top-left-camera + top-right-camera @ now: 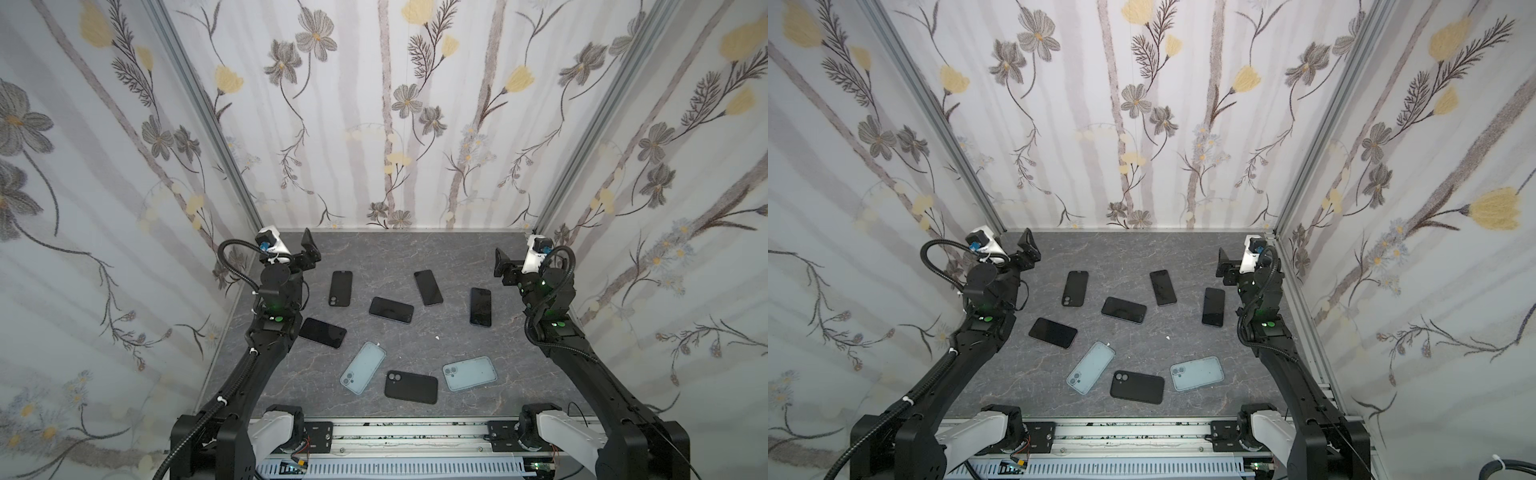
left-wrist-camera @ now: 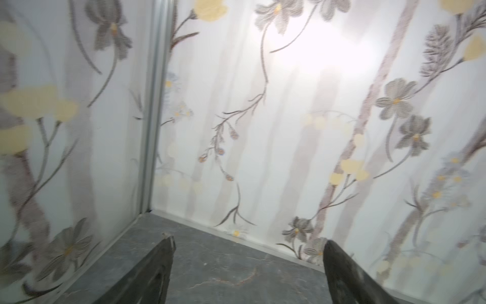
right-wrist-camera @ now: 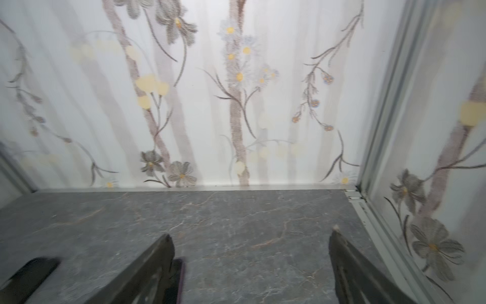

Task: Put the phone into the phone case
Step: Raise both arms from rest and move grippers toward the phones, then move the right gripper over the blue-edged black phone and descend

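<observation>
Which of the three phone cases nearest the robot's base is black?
The middle case: it is black, while the case on its left and the case on its right are pale blue.

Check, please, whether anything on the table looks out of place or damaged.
Only a tiny white scrap lies loose on the table, a little beyond the right-hand clear case. What it is I cannot tell; nothing looks damaged.

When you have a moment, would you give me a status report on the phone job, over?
Left gripper open, empty. Right gripper open, empty. Phone and black case apart on table. Nothing between them.
</observation>
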Robot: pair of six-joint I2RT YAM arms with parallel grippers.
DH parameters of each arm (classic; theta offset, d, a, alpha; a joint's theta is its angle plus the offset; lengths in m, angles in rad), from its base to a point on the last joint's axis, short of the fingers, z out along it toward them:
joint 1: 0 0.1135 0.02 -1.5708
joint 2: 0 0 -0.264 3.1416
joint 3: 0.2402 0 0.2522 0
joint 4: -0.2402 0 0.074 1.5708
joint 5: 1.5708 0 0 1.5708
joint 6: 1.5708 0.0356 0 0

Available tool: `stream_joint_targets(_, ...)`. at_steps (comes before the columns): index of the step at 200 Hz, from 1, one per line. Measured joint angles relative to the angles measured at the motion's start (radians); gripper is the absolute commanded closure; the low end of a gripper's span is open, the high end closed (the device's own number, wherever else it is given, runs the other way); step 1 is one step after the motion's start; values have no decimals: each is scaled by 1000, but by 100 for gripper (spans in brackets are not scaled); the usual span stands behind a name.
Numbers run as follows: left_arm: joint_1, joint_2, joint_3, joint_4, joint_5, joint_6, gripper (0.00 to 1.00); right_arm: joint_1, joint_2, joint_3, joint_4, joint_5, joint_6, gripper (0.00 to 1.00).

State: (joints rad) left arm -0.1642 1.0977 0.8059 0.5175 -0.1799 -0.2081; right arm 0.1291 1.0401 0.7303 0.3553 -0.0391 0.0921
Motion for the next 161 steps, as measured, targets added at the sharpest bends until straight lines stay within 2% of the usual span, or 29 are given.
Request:
stream_joint_targets(25, -114, 0, 161, -200, 115, 11, 12, 117, -46, 93, -194, -91, 24, 14)
stream_joint_targets(47, -184, -13, 195, -324, 248, 66, 12, 258, -61, 122, -336, -161, 14, 14)
stream_joint_targets(67, -220, -62, 126, -388, 349, 124, 12, 395, -61, 145, -447, -187, -32, 15)
stream_joint_targets(93, -263, -177, -58, -407, 432, 187, 8, 537, -57, 136, -520, -200, -134, 15)
stream_joint_targets(122, -267, -286, -205, -409, 407, 219, 5, 636, -49, 80, -563, -227, -302, 7)
stream_joint_targets(161, -269, -354, -254, -402, 283, 257, 3, 657, 86, 116, -554, -242, -471, 3)
